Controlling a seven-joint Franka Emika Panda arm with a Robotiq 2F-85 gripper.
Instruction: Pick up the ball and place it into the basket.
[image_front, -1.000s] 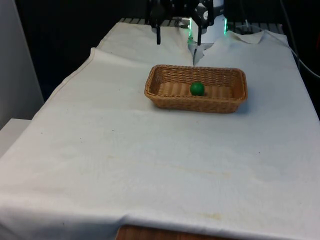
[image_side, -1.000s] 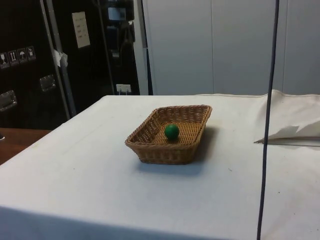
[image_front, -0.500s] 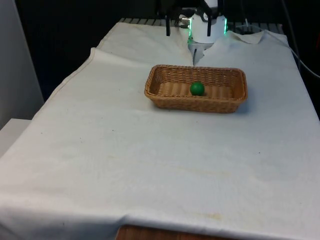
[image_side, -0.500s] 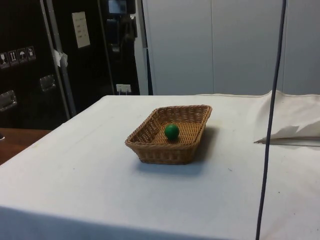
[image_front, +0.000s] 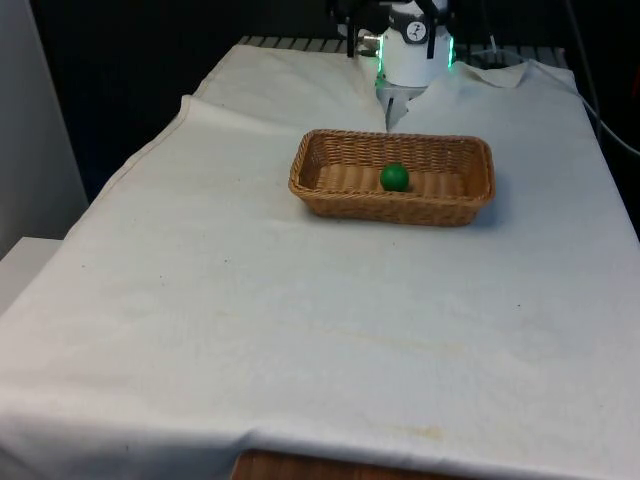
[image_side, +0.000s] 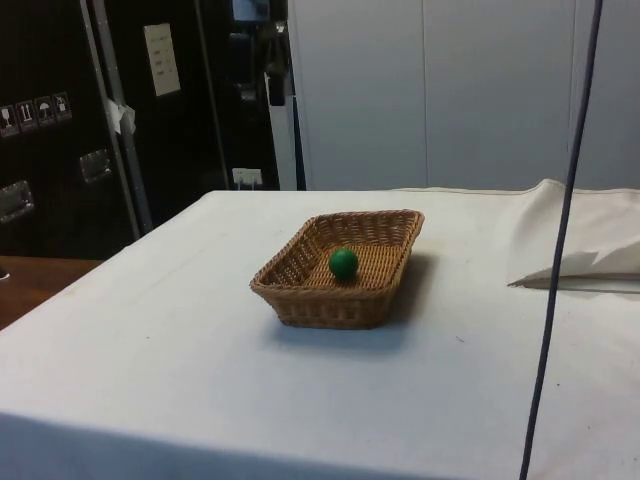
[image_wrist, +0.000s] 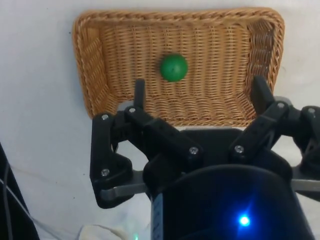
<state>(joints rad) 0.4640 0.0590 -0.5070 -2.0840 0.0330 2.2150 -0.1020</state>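
Ball (image_front: 394, 177) seated in basket (image_front: 470, 212) | gripper (image_wrist: 199, 97) spread wide, nothing held | risk: basket nudged at 6 o'clock if lowered

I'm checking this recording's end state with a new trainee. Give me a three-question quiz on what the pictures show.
1. True or false: the green ball lies inside the wicker basket.
2. Multiple choice: the gripper is (a) shut on the ball, (b) open and holding nothing, (c) pressing on the basket's rim.
3. Short answer: what covers the table under the basket?

Key
1. True; all three views show it on the basket's floor.
2. b; in the wrist view the fingers stand apart, well above the basket.
3. A white cloth.
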